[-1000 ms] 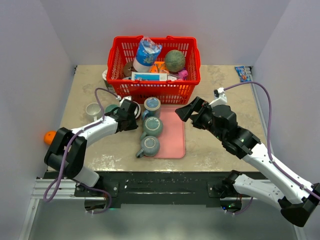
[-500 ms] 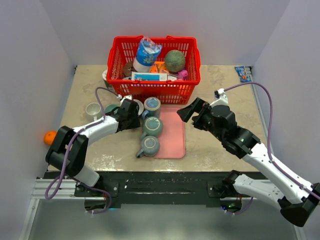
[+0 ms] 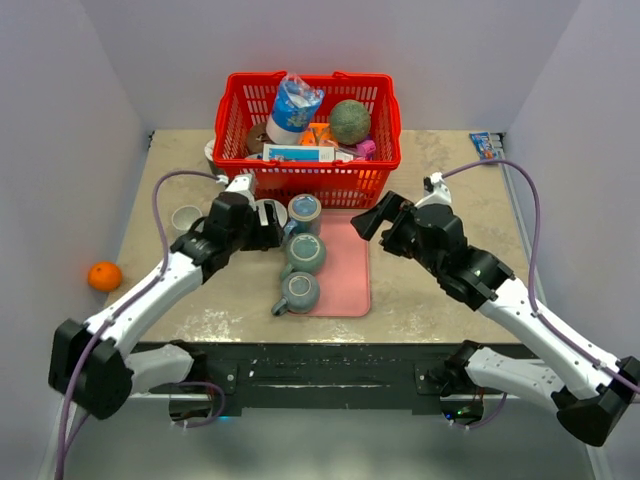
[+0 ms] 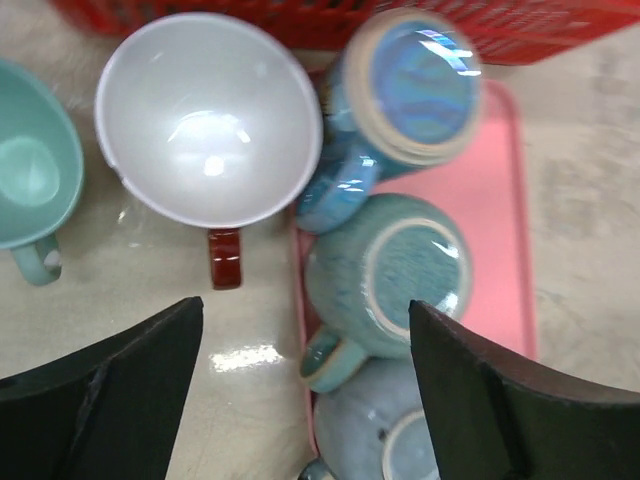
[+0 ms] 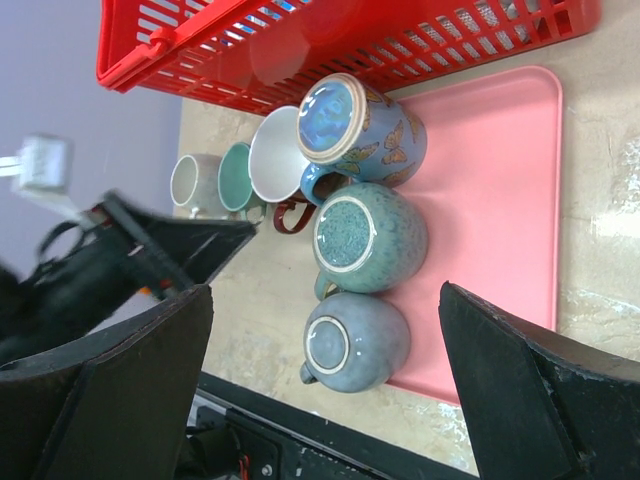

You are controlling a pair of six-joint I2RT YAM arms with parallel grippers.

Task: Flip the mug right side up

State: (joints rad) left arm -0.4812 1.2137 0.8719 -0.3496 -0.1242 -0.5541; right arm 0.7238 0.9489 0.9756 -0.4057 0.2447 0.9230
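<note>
left hand (image 4: 305, 308) spread above white mug (image 4: 210, 120), three blue mugs (image 4: 390, 272) bottom-up

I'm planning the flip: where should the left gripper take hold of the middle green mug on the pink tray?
Probably the round body of the green mug, from above, closing across its left and right sides. It stands base-up, rim against the pink tray, with the butterfly mug behind and the blue-grey mug in front.

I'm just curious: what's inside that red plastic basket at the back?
A crinkled blue-and-white packet, a dull green ball, a long white box, a small orange piece and a pink piece. Whatever lies beneath them is covered.
</note>
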